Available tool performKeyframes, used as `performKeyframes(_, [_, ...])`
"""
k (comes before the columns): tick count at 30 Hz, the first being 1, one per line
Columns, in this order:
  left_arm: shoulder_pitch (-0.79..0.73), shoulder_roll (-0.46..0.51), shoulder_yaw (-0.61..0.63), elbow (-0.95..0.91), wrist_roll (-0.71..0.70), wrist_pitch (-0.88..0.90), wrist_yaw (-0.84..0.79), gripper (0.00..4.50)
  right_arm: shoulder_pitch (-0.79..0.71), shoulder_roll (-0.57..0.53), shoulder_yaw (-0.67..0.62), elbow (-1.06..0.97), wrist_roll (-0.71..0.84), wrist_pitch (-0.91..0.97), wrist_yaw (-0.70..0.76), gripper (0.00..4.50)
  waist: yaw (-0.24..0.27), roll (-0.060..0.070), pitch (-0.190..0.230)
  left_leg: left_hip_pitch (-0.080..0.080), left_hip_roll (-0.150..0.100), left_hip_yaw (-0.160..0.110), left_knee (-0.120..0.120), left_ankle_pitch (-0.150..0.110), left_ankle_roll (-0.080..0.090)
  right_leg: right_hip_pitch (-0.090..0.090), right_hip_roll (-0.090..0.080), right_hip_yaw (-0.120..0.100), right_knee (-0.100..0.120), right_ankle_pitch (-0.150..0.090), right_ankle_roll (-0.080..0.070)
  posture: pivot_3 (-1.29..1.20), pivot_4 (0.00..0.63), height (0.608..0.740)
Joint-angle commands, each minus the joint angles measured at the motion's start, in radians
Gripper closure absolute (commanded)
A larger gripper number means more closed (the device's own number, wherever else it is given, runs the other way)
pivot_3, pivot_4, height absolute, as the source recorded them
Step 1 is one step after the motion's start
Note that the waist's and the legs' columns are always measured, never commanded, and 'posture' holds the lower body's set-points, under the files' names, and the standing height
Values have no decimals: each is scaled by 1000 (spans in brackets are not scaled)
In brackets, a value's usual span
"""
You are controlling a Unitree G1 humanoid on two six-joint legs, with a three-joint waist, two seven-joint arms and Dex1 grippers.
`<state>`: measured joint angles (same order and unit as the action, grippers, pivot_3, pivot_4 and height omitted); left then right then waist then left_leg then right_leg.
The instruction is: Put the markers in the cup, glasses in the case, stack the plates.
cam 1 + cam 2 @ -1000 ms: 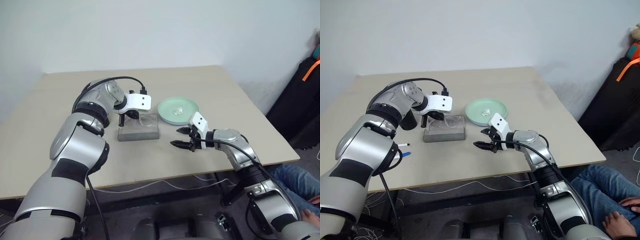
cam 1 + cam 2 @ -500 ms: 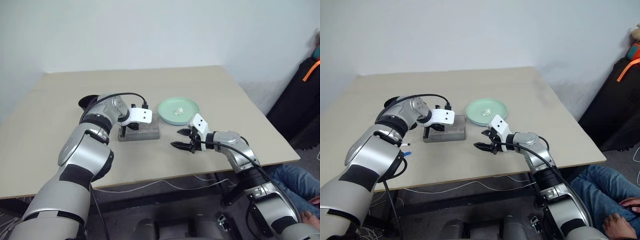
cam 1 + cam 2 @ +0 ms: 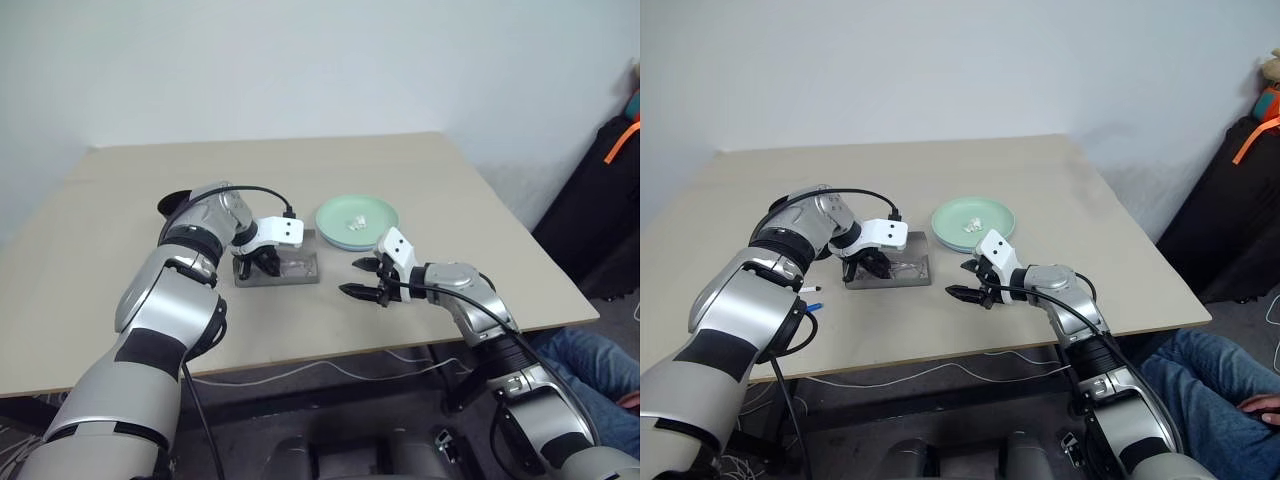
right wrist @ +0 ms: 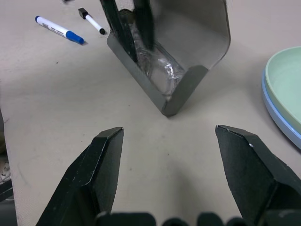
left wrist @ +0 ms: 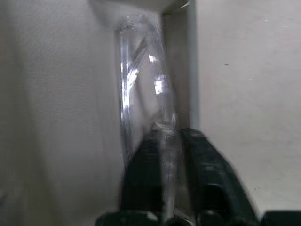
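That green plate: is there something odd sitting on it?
Yes. A small white crumpled scrap lies in the middle of the mint green plate, which sits stacked on the light blue plate. It looks like stray litter, not part of the tidy-up. The pictures do not show what it is.

Head stereo pair sits high, looks forward and down over bench [image 3: 420, 170], both arms in shot, wall behind. Left wrist cam super close, staring along own pincer [image 5: 171, 155] into case [image 5: 181, 70]. Right wrist cam low, near bench, facing same case [image 4: 188, 56]; shares it with head views.
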<state>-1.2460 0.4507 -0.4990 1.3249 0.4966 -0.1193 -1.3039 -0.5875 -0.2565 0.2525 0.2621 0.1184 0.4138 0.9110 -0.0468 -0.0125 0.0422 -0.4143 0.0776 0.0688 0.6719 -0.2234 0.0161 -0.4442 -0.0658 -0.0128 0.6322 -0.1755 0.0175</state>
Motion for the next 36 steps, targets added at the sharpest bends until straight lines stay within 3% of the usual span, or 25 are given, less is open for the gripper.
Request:
performKeyframes(1, [-9, -9, 19, -14, -2, 11, 67, 3511, -29, 3, -10, -25, 9, -22, -5, 1128, 0, 0, 0, 0, 0, 0, 0, 0, 0, 0, 0, 0, 0, 0, 0, 0, 0, 740])
performKeyframes(13, [-121, -43, 172, -18, -116, 41, 166, 3511, -36, 7, -10, -8, 6, -33, -5, 1128, 1, -2, 1, -2, 0, 0, 1, 0, 0, -1, 0, 0, -1, 0, 0, 0, 0, 740])
performKeyframes(15, [-131, -45, 191, -16, -120, 20, 231, 3888, -37, 8, -10, -6, 5, -35, -6, 1128, 0, -2, 1, -2, 0, 0, 1, 0, 1, -1, 0, 0, -1, 0, 0, 0, 0, 740])
performKeyframes(17, [-127, -43, 178, -11, -94, 3, 295, 4464, -39, 9, -10, -3, 5, -38, -8, 1128, 0, -2, 1, -2, 0, 0, 0, 0, 1, -1, 0, 0, -2, 0, 1, 0, 0, 740])
performKeyframes(18, [-123, -43, 168, -8, -82, -4, 314, 4493, -39, 9, -11, -3, 5, -39, -8, 1128, -1, -2, 1, -2, 0, 0, -1, 0, 1, -1, 0, 0, -2, 0, 1, 0, 0, 740])
performKeyframes(22, [-105, -55, 154, 6, -57, 8, 388, 4493, -39, 12, -10, -1, 4, -42, -14, 1128, 1, -2, 1, -2, 0, 0, -4, -2, 2, -1, 0, 0, -4, -1, 4, 0, 0, 740])
performKeyframes(27, [-90, -63, 110, 31, 17, 39, 614, 4493, -32, 13, -5, -10, 3, -43, -21, 1128, 3, -2, 1, -6, -1, 0, -3, -7, 6, -1, 0, 0, -7, -3, 9, 0, 0, 740])
performKeyframes(31, [-80, -77, 105, 46, 38, 64, 710, 4493, -25, 15, -4, -21, 3, -41, -30, 1128, 5, -2, 1, -16, -3, -1, 2, -11, 8, -7, -1, 0, -8, -3, 9, 0, 0, 740])
performKeyframes(36, [-61, -90, 97, 56, 69, 83, 765, 4493, -1, 13, -3, -49, 6, -33, -45, 1128, 5, -1, 1, -17, -8, 0, 2, -16, 7, -5, -5, 2, -10, -8, 16, 0, 0, 740])
